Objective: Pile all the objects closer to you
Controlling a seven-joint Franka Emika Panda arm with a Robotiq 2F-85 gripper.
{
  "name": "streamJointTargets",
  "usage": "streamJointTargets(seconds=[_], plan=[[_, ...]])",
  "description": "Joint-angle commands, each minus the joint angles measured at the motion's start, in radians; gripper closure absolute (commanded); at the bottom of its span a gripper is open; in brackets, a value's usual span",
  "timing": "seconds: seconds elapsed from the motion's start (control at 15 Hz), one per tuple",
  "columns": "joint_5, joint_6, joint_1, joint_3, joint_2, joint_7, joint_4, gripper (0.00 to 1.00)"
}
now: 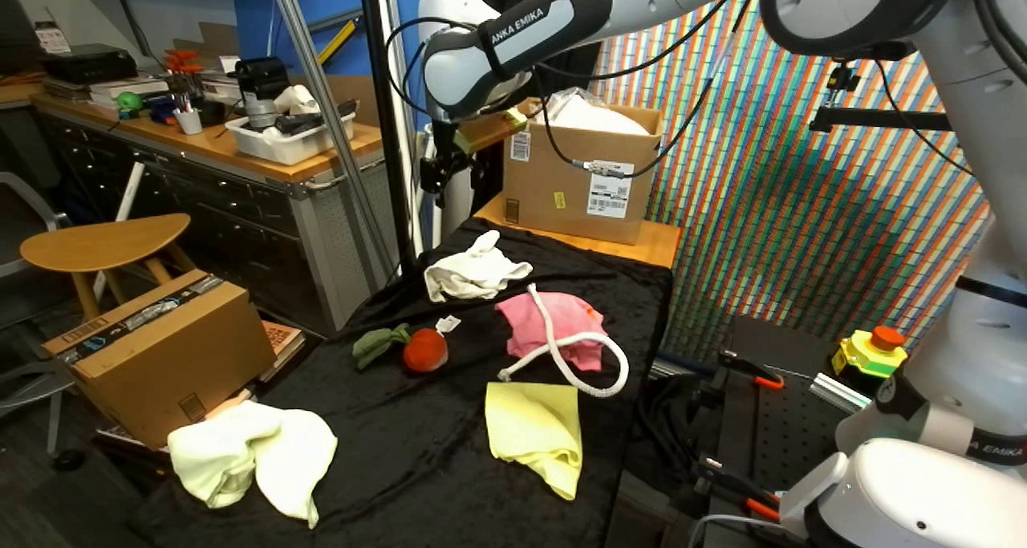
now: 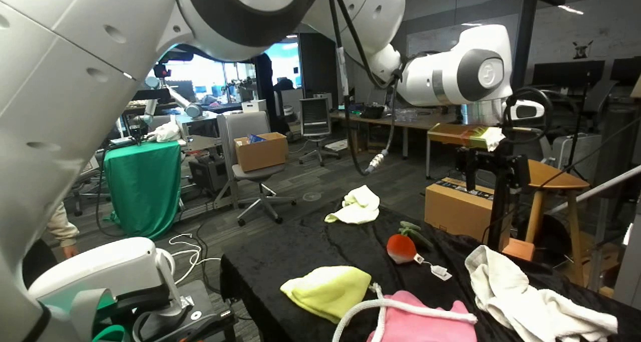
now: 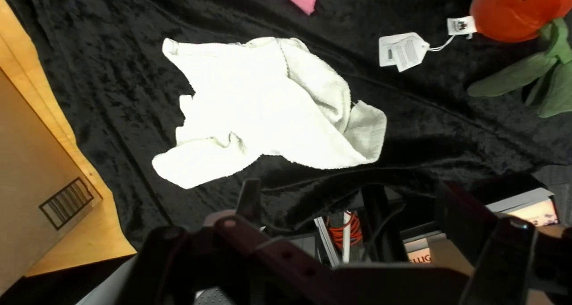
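Black cloth (image 1: pixel 401 452) over most of the counter (image 1: pixel 660 245), bare wood at the far end. Clock read in an exterior view, hub = red-and-green item (image 1: pixel 425 351), its green end toward 9. Around it: white cloth (image 1: pixel 473 275) crumpled at 1, pink cloth (image 1: pixel 574 319) around 3, yellow cloth (image 1: pixel 533 428) at 4, pale yellow-green cloth (image 1: pixel 289 452) at 8, well apart from the others. The white rope (image 1: pixel 554 345) lies across the pink cloth, crosses itself there, bend running off it toward 4; one end just beside the yellow cloth. The tool (image 3: pixel 351 195) is up in the air at 12, pointing down, jaws wide apart; in the wrist view the white cloth lies between 10 and 11 from it. Brown cardboard box (image 1: pixel 554 163) sits on the bare wood between 1 and 2, taped brown box (image 1: pixel 172 363) beside the counter at 9.
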Motion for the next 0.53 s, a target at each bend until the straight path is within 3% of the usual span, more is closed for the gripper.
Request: streamJointTargets(seconds=[0.0, 0.47], plan=[[0.05, -0.07, -0.061, 0.013, 0.132, -0.06, 0.184, 0.0], [0.107, -0.052, -0.124, 0.062, 0.309, -0.175, 0.355, 0.0]])
